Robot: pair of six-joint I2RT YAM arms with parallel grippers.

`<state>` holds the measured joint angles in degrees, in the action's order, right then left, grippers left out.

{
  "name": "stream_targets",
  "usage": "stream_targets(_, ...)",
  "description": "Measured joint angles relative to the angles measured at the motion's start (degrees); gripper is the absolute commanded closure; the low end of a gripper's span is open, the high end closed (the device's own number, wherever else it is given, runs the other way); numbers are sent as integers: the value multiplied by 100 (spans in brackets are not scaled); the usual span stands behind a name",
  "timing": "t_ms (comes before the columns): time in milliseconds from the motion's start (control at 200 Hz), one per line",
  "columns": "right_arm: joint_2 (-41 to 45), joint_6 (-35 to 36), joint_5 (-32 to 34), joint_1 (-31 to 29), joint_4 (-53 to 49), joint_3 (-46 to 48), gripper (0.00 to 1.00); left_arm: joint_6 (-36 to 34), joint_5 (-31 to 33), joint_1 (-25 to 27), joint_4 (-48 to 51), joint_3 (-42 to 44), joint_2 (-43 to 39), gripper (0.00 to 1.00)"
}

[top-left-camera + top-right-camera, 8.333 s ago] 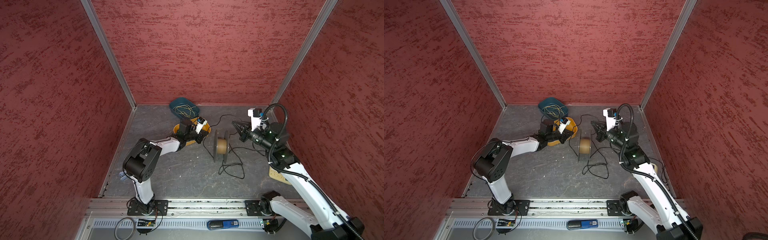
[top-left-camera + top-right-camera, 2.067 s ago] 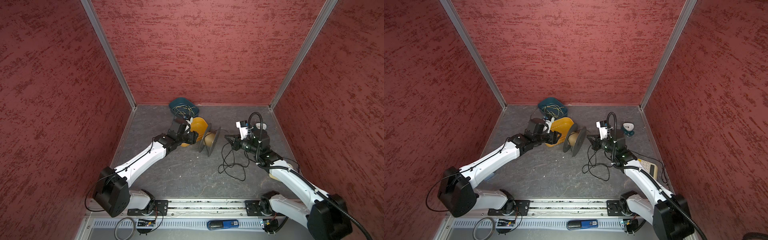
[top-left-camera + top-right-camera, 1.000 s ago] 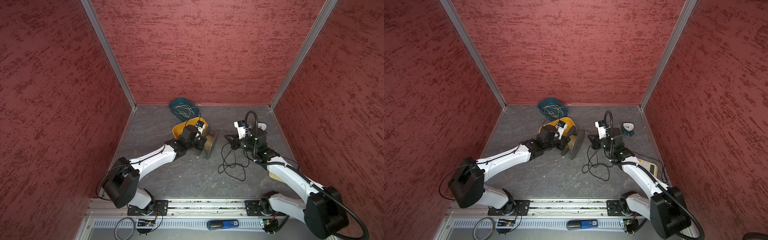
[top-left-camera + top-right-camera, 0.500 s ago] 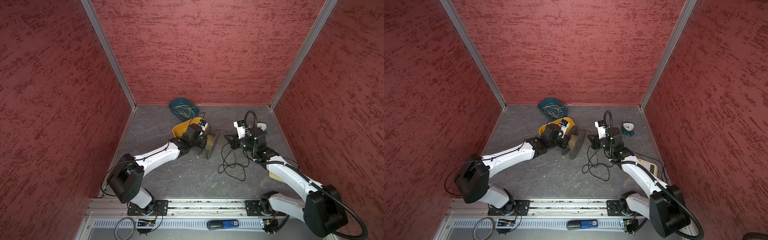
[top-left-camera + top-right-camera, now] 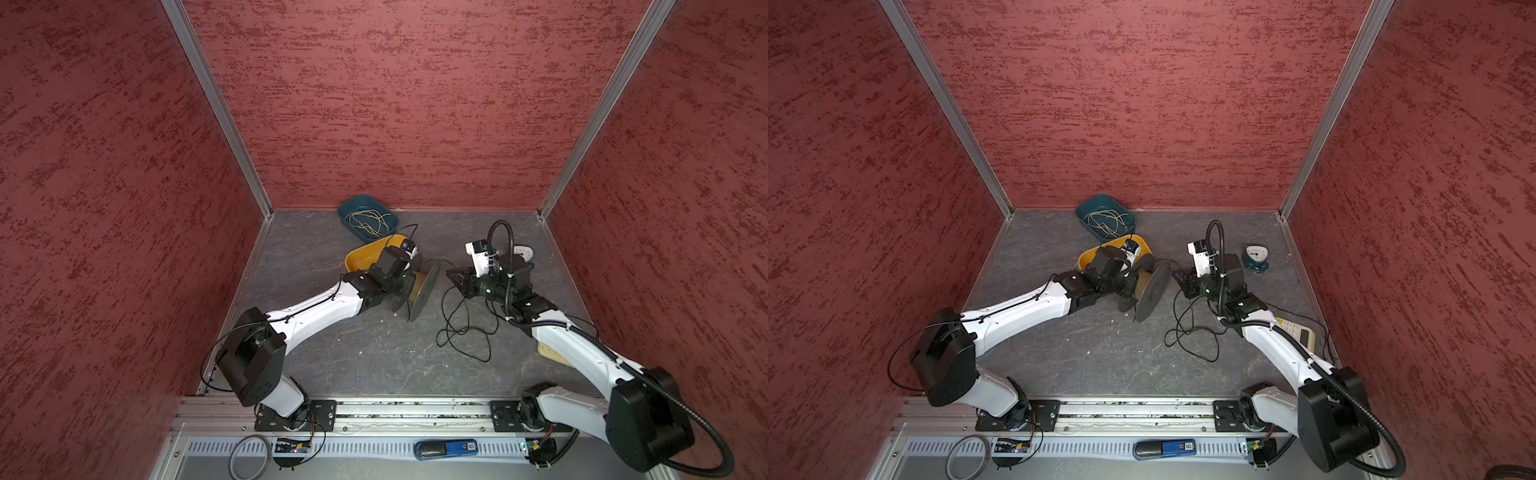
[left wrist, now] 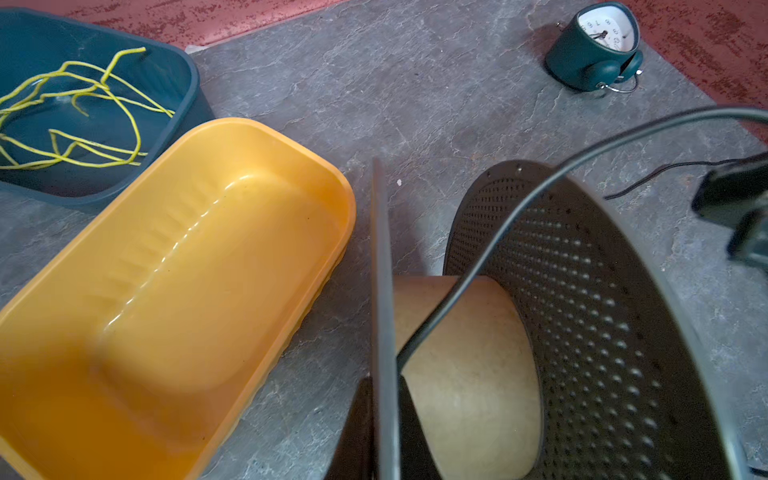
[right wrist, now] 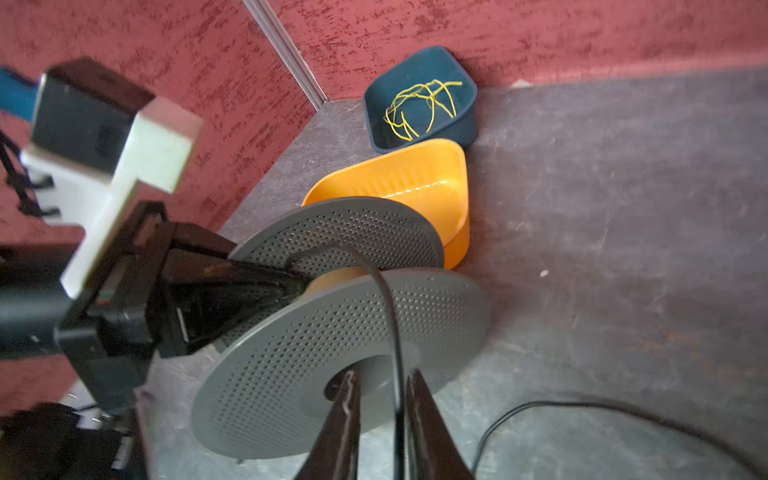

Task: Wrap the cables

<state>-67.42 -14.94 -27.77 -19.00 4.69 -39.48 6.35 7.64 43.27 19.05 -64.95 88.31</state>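
Note:
The cables are one thin black cord (image 5: 461, 332) lying in loose loops on the grey floor between the arms in both top views. One end runs up over the cardboard core of a grey perforated spool (image 5: 422, 286). My left gripper (image 6: 384, 415) is shut on the spool's left flange, one finger (image 6: 357, 436) on each side of the disc. The cord (image 6: 498, 232) crosses the core (image 6: 469, 365). My right gripper (image 7: 383, 374) hangs just in front of the spool's outer flange (image 7: 332, 353). Its jaws stand apart, and the cord (image 7: 390, 316) runs between them along one finger.
A yellow tray (image 5: 365, 255) lies tilted right behind the spool, with a dark blue tray (image 5: 365, 218) of yellow-green wire at the back wall. A small green clock (image 5: 1256, 255) and a calculator (image 5: 1298, 332) sit at the right.
My right gripper has opened and let go of the cord. My left gripper has closed on the spool's flange, and its arm has shifted a little toward the spool.

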Motion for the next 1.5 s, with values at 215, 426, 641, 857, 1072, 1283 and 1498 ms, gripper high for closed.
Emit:
stream_targets(215,70,229,63,0,-245,-282,20,-164,-136,-345,776,-625,-90,100)
stream_targets(426,223,365,-44,0,-717,-487,29,-240,-238,-782,1373,-1456,-317,100)
stream_targets(641,400,223,-492,-31,-658,-188,32,-280,-262,-944,1733,-2127,-321,100)
stream_targets(857,540,90,-553,-398,-103,468,25,-278,-291,-957,2048,-2374,-313,100)
stream_targets(1072,302,179,35,-798,992,807,25,-214,-415,-968,2385,-2498,-313,100)
stream_targets(1283,-444,323,704,-1001,2116,975,26,-57,-619,-988,2841,-2726,-313,100)
stream_targets(1498,-1423,243,999,-1093,3355,1119,43,116,-765,-992,3139,-3195,-313,100)
